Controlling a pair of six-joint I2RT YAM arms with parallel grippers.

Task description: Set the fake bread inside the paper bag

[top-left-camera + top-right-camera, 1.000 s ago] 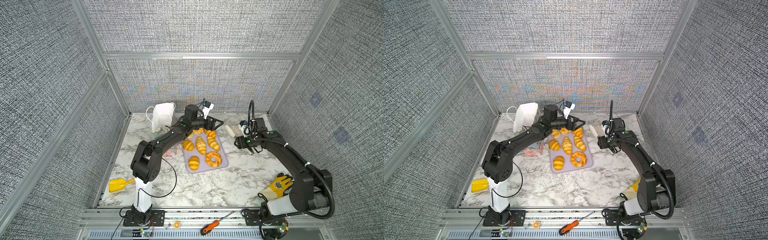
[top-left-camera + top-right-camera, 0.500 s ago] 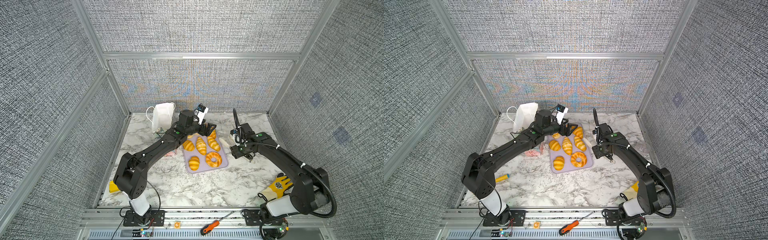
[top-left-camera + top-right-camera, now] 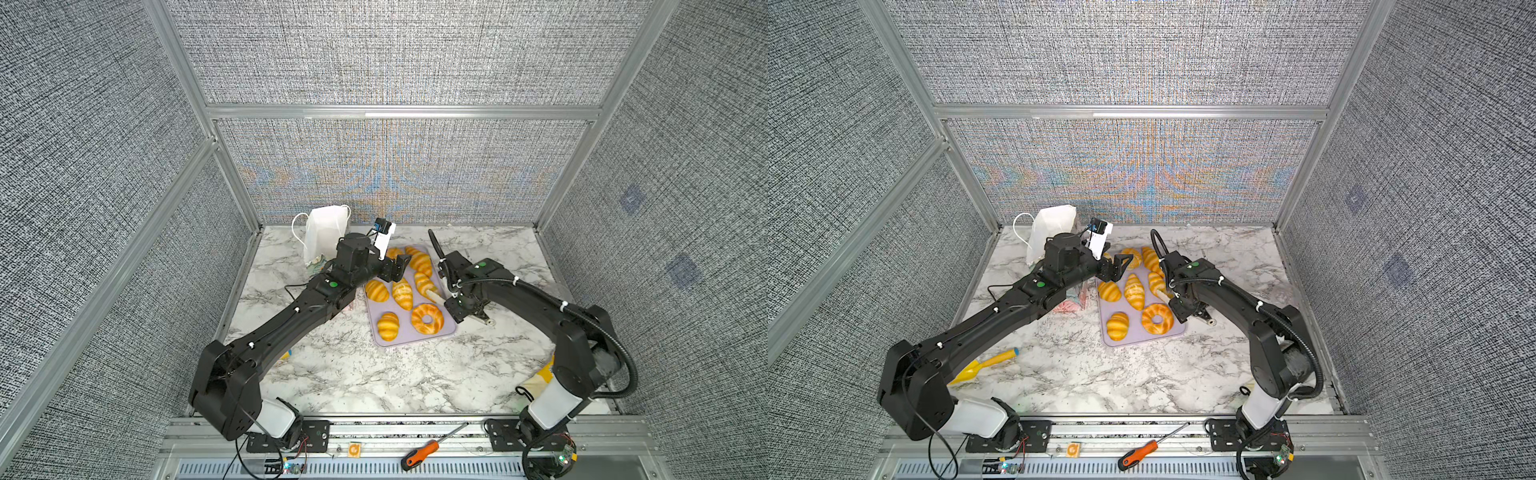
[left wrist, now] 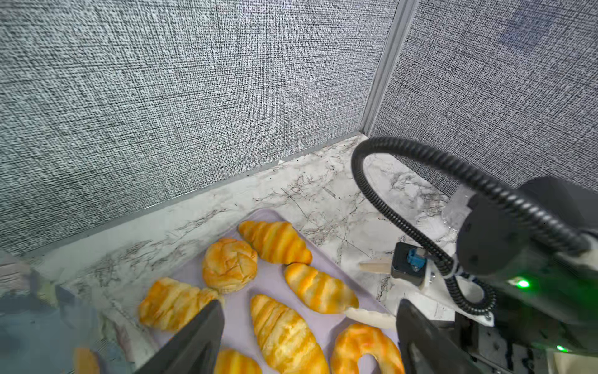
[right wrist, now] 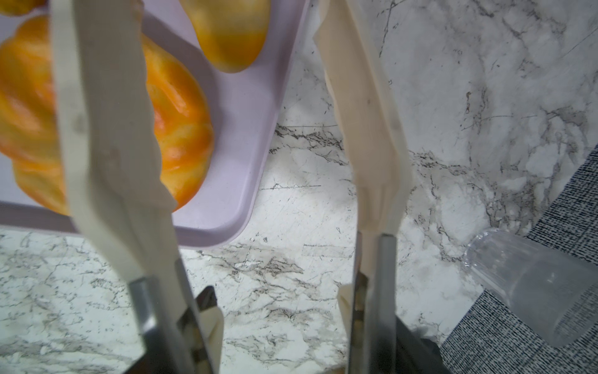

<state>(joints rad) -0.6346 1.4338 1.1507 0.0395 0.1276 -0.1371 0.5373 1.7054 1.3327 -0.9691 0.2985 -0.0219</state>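
Several pieces of fake bread, golden croissants point(image 3: 402, 293), a roll point(image 3: 388, 326) and a ring point(image 3: 428, 318), lie on a lilac tray point(image 3: 415, 340). The paper bag point(image 3: 322, 232) stands at the back left, showing its white side and cord handles. My left gripper point(image 3: 397, 266) hovers open over the tray's back half; in the left wrist view a croissant point(image 4: 284, 333) lies below its spread fingers point(image 4: 200, 336). My right gripper point(image 3: 459, 307) is shut on white tongs point(image 5: 106, 129) at the tray's right edge. The tongs gape, one tip over the ring point(image 5: 181, 129), the other over the table.
A yellow toy shovel point(image 3: 984, 365) lies front left and a screwdriver point(image 3: 419, 453) on the front rail. A yellow glove point(image 3: 540, 374) sits by the right arm's base. A clear plastic cup point(image 5: 534, 285) lies at the right wall. Pink and blue scraps point(image 3: 1075, 299) lie left of the tray.
The left gripper drew back from the tray's far right corner to its back-left part. The right gripper carried the tongs left and nearer, up to the tray's right edge.
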